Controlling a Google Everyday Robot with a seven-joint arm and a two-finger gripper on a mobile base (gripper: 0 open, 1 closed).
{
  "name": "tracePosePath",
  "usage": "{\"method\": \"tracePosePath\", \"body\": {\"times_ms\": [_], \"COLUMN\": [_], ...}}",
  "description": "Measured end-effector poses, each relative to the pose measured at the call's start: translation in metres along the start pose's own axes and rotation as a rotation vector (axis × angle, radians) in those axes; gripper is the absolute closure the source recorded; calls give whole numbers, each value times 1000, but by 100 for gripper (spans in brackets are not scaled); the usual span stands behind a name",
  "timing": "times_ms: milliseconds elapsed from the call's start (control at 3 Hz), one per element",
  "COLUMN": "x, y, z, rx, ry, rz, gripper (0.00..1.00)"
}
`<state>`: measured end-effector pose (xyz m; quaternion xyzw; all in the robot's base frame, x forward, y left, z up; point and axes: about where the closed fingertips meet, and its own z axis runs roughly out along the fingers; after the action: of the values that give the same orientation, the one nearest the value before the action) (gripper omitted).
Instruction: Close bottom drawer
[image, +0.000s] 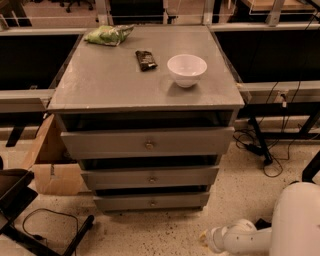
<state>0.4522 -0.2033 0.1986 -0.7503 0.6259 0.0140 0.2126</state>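
Far left, a cardboard box (50, 167) sits on the floor beside the cabinet. Up on the counter (100, 85), a green bag (108, 35) lies at the far left corner, then a dark packet (145, 60), none of it part of this job. Down the cabinet front now: the bottom drawer (125, 202) is the lowest and slimmest of the three, with its small knob (152, 203) dead centre. A dark gap shows above its panel, so it looks to be standing a little proud of the cabinet, not fully home. Further right on the counter, a white bowl (186, 70). Then low down near the floor, right of the drawer and nearer the camera, the pincer (206, 238) on its white arm (240, 239), well apart from the panel; whether it is apart or together, one cannot tell. By the look of it, this is the retreat. The next move keeps the pincer back, clear of the panel.
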Motion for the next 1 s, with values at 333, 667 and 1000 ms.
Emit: {"method": "tracePosePath", "body": {"times_ms": [333,667,1000], "x": [-1,-1,7], "y": [2,-21,-50], "z": [1,-21,-74], "rx": [-2,41,100], "ry": [-1,7,48], "rz": [0,-29,-45], "gripper": [100,100,100]}}
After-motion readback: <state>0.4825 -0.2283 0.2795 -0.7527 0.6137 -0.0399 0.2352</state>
